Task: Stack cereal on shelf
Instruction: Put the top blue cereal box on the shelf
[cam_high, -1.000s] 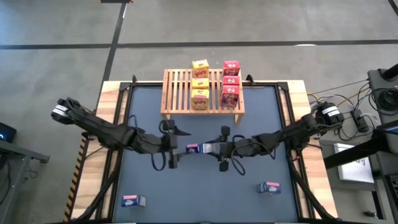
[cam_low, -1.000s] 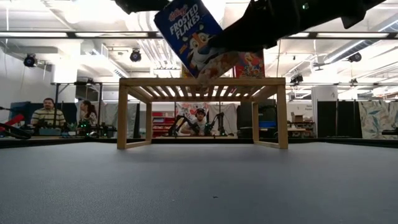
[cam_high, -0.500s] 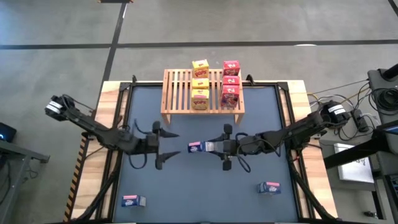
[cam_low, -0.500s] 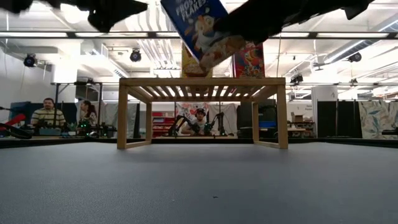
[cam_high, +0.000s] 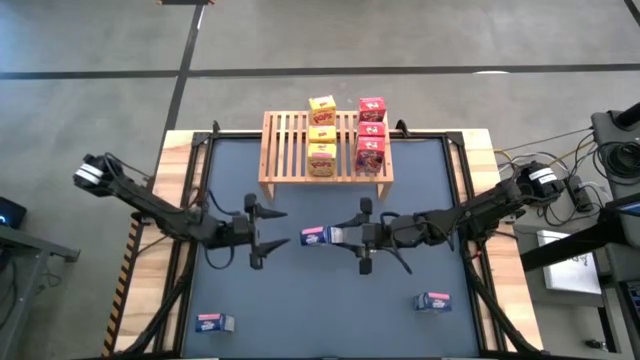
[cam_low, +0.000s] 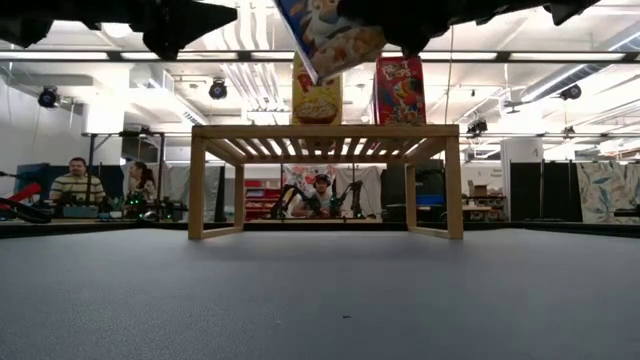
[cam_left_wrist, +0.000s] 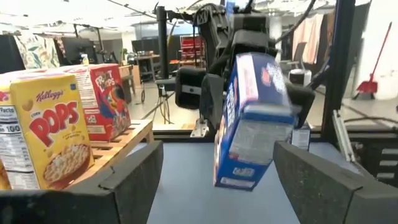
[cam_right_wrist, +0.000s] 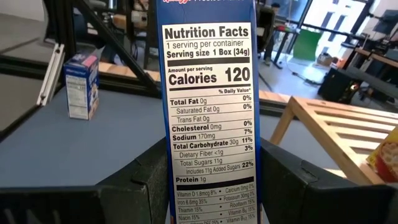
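the shelf (cam_high: 290, 150) sits at twelve o'clock on the table (cam_high: 330, 300), with yellow boxes (cam_high: 321, 135) in a line down its middle and red boxes (cam_high: 371, 133) along its right side; the slats to the left are bare. the right gripper (cam_high: 340, 236) hangs at the table's centre, fingers clamped on a blue box (cam_high: 315, 237) carried in the air, clear of the mat in the low view. that box lies between the two grippers, its long axis running nine to three, the free end aimed at the left gripper (cam_high: 268, 230). the left fingers stand open around nothing, just off the box at its nine o'clock side. so the bare slats lie at about eleven o'clock from the held box, and the left arm, once handed the box, is the one placed to take it there. two more blue boxes (cam_high: 215, 323) wait at about eight and four o'clock, near the table's front edge, well apart from both arms.
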